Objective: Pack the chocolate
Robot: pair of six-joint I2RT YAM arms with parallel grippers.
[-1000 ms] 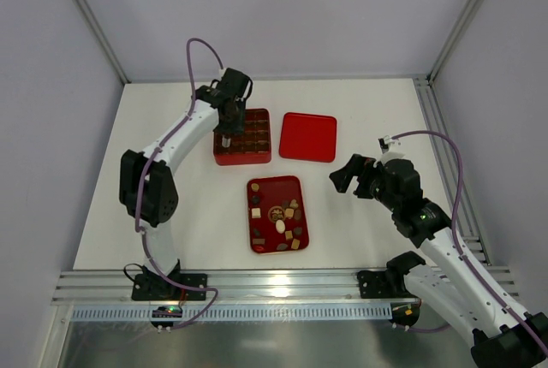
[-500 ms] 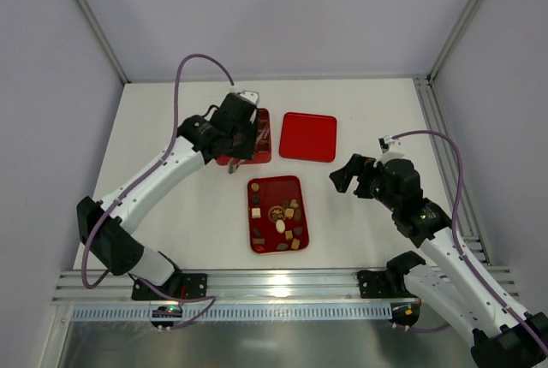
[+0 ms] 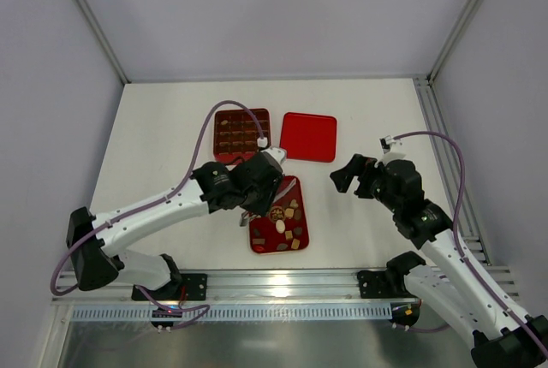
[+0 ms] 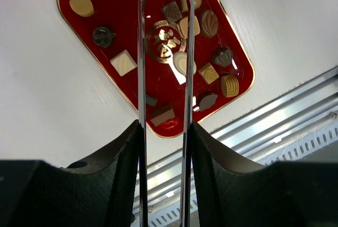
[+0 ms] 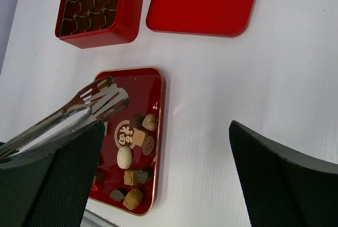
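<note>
The box (image 5: 105,36) stood at the far side of the table (image 3: 154,145), left of centre. The lid (image 3: 308,137) lay flat just to its right, with a gap between them. The tray (image 5: 145,92) lay closer to the near edge, in front of that gap and apart from both. The chocolates (image 3: 281,226) lay loose on the tray, most toward its right side and near end. The tongs (image 5: 100,99), held in the left gripper (image 4: 163,126), hung over the tray's far left part. The right gripper (image 3: 345,174) hung right of the tray, apart from it, just in front of the lid's right corner.
</note>
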